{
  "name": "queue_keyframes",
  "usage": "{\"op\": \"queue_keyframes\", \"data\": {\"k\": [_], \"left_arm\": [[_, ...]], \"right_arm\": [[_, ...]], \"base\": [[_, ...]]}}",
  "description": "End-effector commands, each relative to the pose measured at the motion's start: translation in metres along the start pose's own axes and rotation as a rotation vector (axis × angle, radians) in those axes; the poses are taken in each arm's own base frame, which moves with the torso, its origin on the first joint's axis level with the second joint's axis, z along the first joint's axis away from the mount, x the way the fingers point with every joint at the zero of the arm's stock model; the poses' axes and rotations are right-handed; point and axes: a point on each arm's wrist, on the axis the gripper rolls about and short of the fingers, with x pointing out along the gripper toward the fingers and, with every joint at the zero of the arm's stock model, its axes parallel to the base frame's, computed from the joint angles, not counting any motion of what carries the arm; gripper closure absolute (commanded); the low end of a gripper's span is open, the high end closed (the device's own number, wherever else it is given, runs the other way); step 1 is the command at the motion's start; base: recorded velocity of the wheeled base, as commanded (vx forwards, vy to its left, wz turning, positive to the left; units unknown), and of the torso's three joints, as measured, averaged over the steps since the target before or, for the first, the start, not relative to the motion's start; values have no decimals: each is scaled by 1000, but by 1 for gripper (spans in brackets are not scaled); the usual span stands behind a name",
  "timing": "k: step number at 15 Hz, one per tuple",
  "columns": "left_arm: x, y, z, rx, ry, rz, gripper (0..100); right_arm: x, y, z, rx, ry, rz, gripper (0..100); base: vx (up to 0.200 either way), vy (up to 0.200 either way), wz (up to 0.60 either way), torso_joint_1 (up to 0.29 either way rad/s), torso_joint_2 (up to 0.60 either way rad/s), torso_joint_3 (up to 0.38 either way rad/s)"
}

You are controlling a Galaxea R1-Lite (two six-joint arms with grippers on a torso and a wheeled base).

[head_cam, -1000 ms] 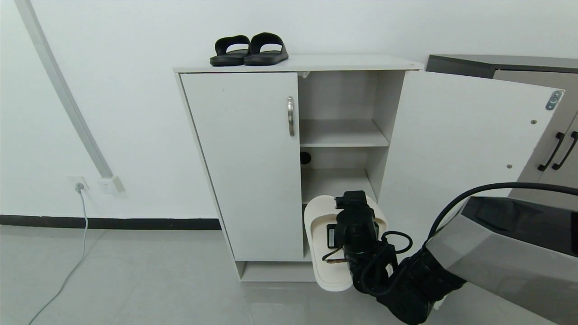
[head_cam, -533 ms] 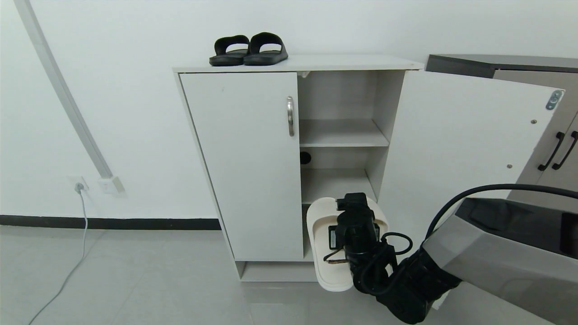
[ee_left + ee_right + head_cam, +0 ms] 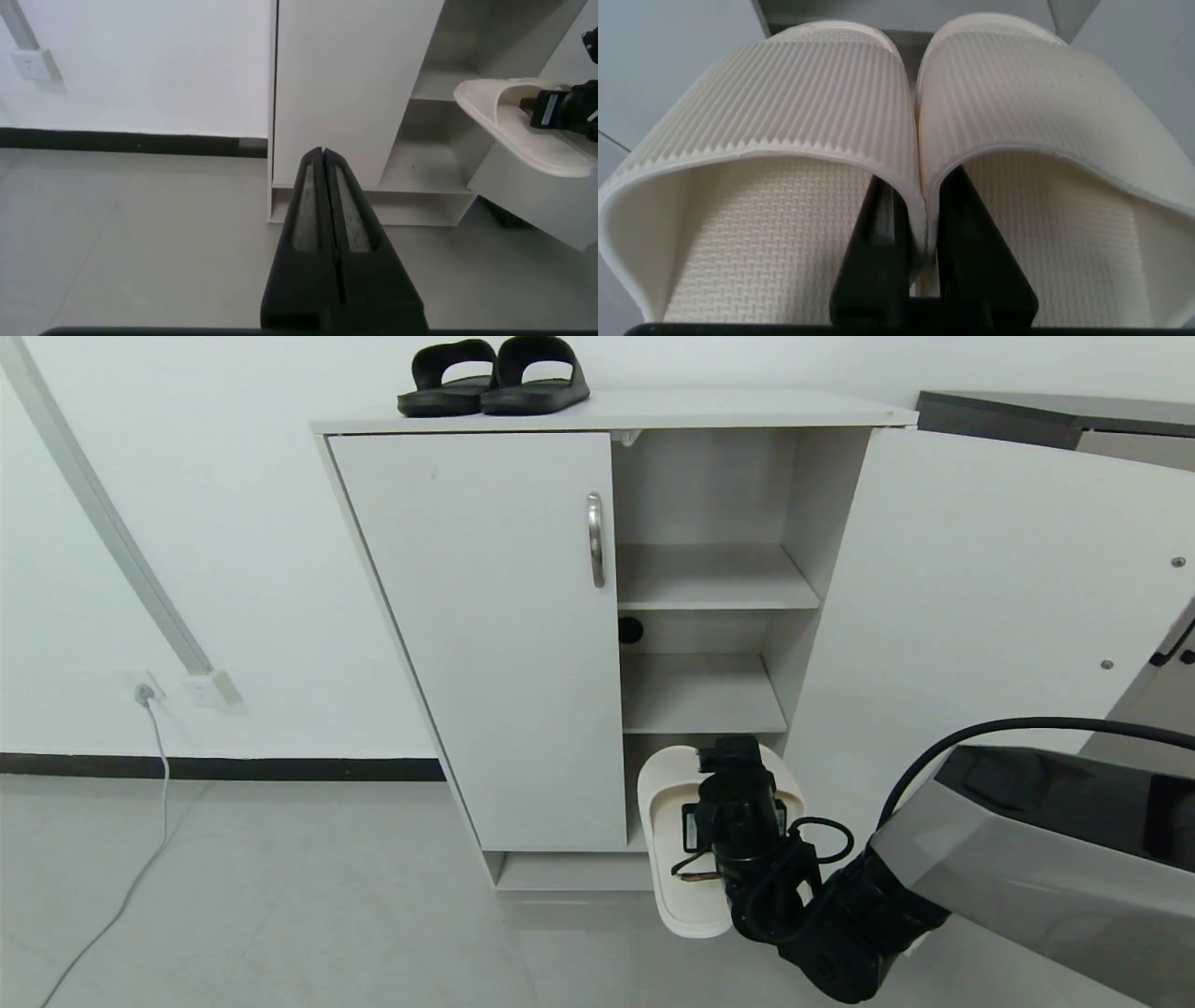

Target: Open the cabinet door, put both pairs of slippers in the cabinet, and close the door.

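Note:
The white cabinet (image 3: 485,644) stands against the wall with its right door (image 3: 980,607) swung open and its left door shut. A pair of black slippers (image 3: 495,378) sits on the cabinet top at the left. My right gripper (image 3: 719,761) is shut on the pair of cream slippers (image 3: 665,821), pinching their two inner edges (image 3: 915,201) together, and holds them level at the mouth of the lowest compartment. The same cream slippers (image 3: 523,117) also appear in the left wrist view. My left gripper (image 3: 323,159) is shut with nothing in it, low over the floor in front of the cabinet's left side.
Two bare shelves (image 3: 709,583) show inside the open half. A grey cabinet (image 3: 1055,415) stands to the right behind the open door. A wall socket with a cable (image 3: 140,695) and a slanted wall conduit (image 3: 93,495) are at the left. Grey floor tiles (image 3: 280,915) lie in front.
The head camera has moved closer and lower, so the cabinet looks bigger. The right gripper with the cream slippers has edged slightly deeper towards the bottom compartment.

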Motion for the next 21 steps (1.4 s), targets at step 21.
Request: {"op": "queue_keyframes", "data": {"k": [21], "left_arm": [[0, 0, 0, 0, 3, 5, 100]], "right_arm": [[36, -10, -7, 12, -189, -9, 100]], "base": [[0, 0, 0, 1, 1, -57]]}}
